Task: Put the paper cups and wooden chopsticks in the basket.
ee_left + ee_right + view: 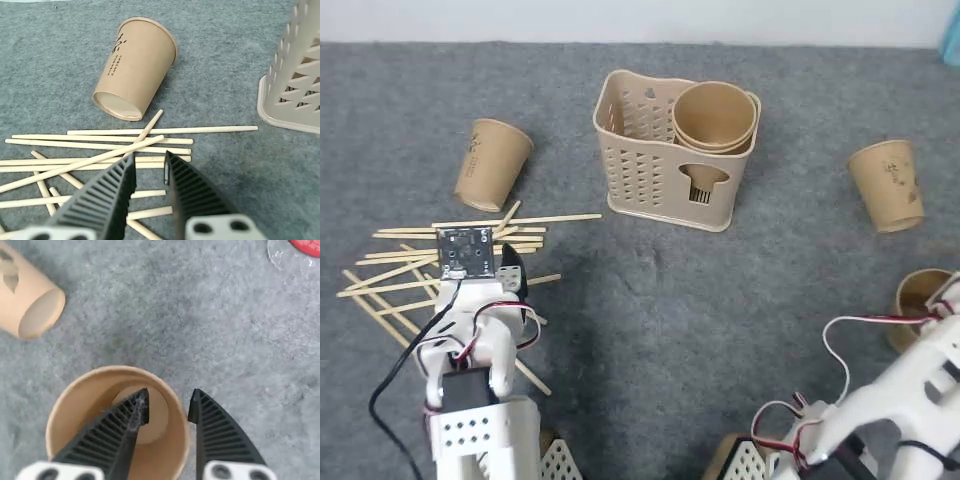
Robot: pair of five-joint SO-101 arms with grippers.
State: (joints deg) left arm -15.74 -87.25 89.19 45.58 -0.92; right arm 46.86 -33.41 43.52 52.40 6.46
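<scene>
A grey felt-like table cover (620, 330) spreads before me. On it stand a perforated beige basket (660, 180) at centre back, wooden chopsticks (560, 217) strewn at my left, and one paper cup (492, 165) tipped over beside them. Another toppled cup (887, 185) lies far right; a third cup (918, 295), partly hidden, appears upright.

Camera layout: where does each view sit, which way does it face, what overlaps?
High view: fixed overhead, looking down at the basket; left arm and right arm show.
Left wrist view: on the left arm, facing chopsticks and a lying cup; left end effector in front.
Right wrist view: on the right arm, looking into an upright cup; right end effector straddles its rim.
Shared: high and left wrist both show that lying cup and the chopsticks.
</scene>
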